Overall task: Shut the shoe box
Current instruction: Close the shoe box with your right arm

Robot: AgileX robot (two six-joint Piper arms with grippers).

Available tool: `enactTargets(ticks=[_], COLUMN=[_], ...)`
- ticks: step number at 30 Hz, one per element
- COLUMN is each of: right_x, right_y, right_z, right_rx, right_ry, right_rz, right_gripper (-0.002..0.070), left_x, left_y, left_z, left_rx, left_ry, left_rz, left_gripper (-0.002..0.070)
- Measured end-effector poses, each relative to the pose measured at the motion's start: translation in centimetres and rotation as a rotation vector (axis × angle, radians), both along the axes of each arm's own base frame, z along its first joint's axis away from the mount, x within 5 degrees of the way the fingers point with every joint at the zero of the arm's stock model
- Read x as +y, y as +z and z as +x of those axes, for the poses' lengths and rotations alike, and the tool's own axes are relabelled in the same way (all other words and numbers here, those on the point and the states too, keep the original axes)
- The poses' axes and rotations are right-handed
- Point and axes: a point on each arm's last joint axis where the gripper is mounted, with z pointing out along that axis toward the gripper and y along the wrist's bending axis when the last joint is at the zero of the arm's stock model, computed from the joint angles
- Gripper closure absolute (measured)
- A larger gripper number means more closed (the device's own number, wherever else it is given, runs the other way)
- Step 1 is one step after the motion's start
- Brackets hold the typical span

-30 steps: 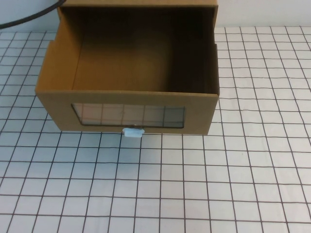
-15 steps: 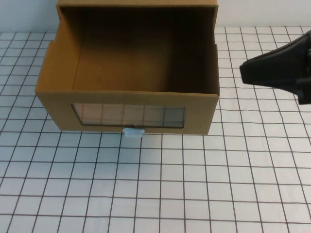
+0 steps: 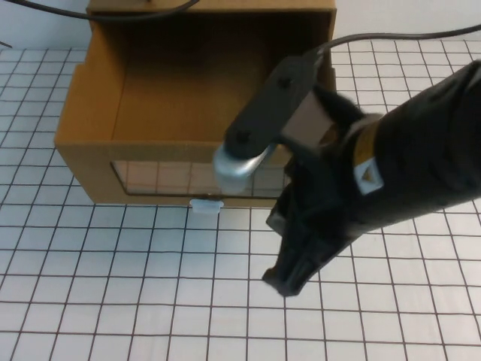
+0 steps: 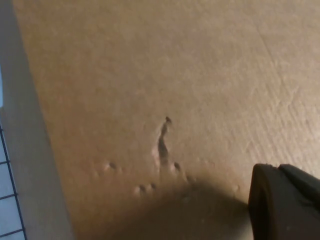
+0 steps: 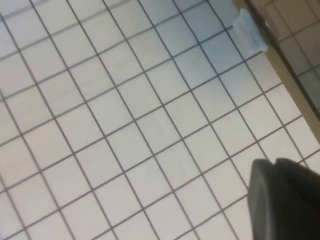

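Note:
The shoe box (image 3: pixel 89 139) is a brown cardboard drawer, pulled out of its sleeve (image 3: pixel 225 6) toward me and empty inside. A clear window (image 3: pixel 161 178) is set in its front, and a small white pull tab (image 3: pixel 205 205) sits beneath it. My right gripper (image 3: pixel 288 281) hangs shut over the table just in front of the box's front right corner, and its arm covers that corner. In the right wrist view the right gripper (image 5: pixel 276 167) is above the grid, with the tab (image 5: pixel 248 29) some way off. My left gripper (image 4: pixel 277 172) is shut close against the box's plain cardboard (image 4: pixel 175 75); the high view does not show it.
The table (image 3: pixel 113 301) is white with a dark grid. A black cable (image 3: pixel 113 13) runs across the top of the sleeve, and another (image 3: pixel 406 34) trails from the right arm. A strip of the table (image 4: pixel 5 165) shows beside the cardboard.
My right arm has swung in from the right edge to the left and toward me. It now lies over the box's front right corner. The box has not moved.

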Motion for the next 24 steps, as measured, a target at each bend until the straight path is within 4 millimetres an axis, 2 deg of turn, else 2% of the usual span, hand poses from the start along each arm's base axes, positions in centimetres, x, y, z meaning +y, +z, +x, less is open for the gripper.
enactTargets(ticks=[6,10,17,24], right_x=[3.9,5.8,9.0,11.3], right_y=[-0.9,-1.8,-2.4,-3.9], right_z=[-1.8,-2.0,-1.9,-2.6], right_rx=[-0.174,-0.314,-0.675,-0.757], right_ry=[0.074,0.086,0.125,0.215], right_rz=[-0.11,-0.179,-0.289,-0.301], right_gripper=[0.0689,0.0689,0.0689,0.0689], left_x=[0.0,0.0,0.0,0.0], left_y=[0.0,0.0,0.0,0.0], left_z=[0.0,0.0,0.0,0.0], left_rx=[0.001,0.001,0.002,0.002], left_ry=[0.01,0.011,0.012,0.013], left_rz=[0.005,0.007,0.005,0.005], left_gripper=[0.068,0.068,0.068,0.068])
